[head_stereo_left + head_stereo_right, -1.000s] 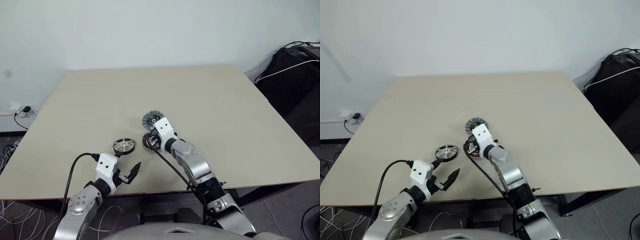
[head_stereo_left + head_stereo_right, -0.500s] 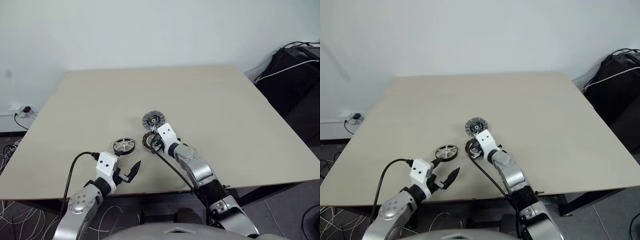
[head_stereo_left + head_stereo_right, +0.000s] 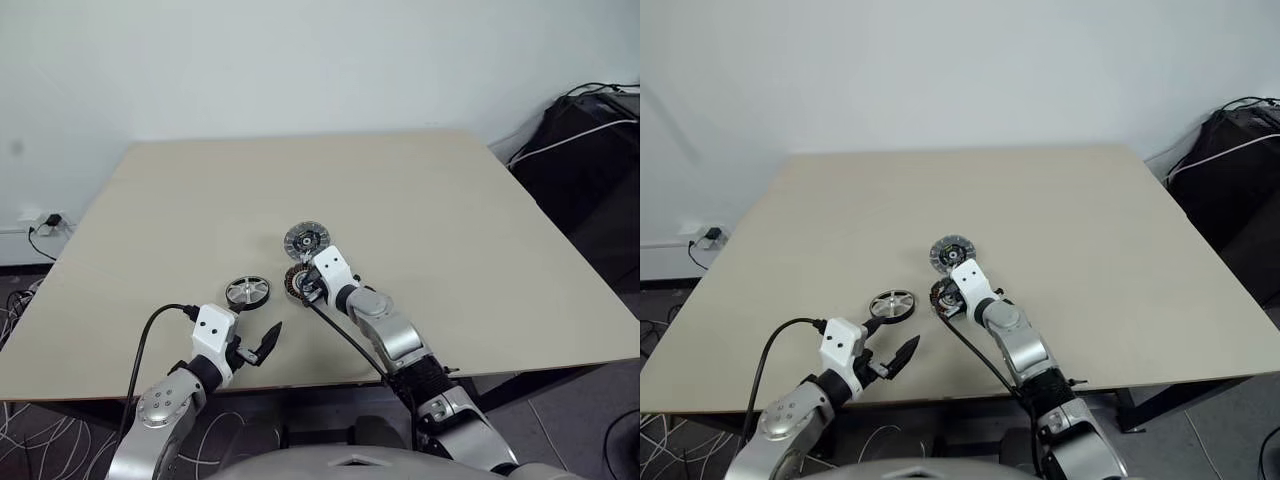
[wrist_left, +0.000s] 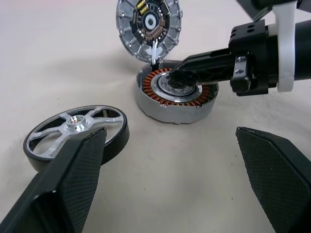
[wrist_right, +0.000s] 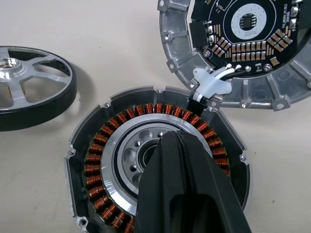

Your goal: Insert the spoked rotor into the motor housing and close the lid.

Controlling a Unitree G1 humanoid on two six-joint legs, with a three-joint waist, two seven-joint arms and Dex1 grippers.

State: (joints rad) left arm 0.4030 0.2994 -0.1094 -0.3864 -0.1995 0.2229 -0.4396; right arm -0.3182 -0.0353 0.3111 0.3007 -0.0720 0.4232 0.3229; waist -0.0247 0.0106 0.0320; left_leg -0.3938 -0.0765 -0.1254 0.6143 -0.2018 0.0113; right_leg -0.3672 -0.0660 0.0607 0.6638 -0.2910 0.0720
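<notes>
On the table (image 3: pixel 420 200) we found no legible writing on any part. Our right gripper (image 5: pixel 167 141), clenched and empty, pointed into the motor housing (image 5: pixel 92 160); the lid (image 5: pixel 272 92) lay attached behind it, circuit board showing in the wrist views. Our left gripper (image 4: pixel 170 170) gaped beside the spoked rotor (image 4: pixel 73 128).

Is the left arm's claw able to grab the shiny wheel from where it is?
Probably yes. The left gripper is open, and the spoked rotor lies flat on the table just ahead of it with nothing between. The right gripper is busy over the motor housing, off to the side.
</notes>
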